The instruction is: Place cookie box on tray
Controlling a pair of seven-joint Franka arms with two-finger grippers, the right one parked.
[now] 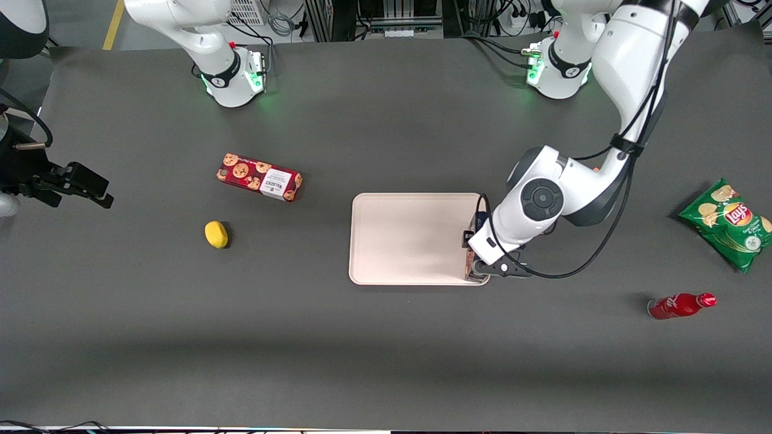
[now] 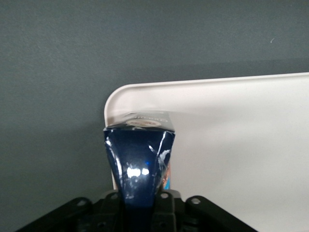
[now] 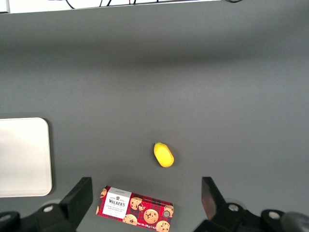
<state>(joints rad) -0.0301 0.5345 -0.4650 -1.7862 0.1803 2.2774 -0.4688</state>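
My left gripper (image 1: 477, 267) is shut on the dark navy-blue cookie box (image 2: 140, 154) and holds it level at the corner of the pale cream-pink tray (image 1: 410, 238) that is nearest the front camera, at the working arm's end. In the left wrist view the gripper (image 2: 140, 205) pinches the dented box between its jaws, and the box's front-side end is over the tray (image 2: 231, 145) just inside the rounded corner. I cannot tell whether the box touches the tray. In the front view only a sliver of the box (image 1: 469, 265) shows beside the wrist.
A longer red cookie box (image 1: 259, 176) and a yellow lemon-like object (image 1: 216, 234) lie toward the parked arm's end. A green chip bag (image 1: 730, 223) and a red bottle (image 1: 681, 305) lie toward the working arm's end.
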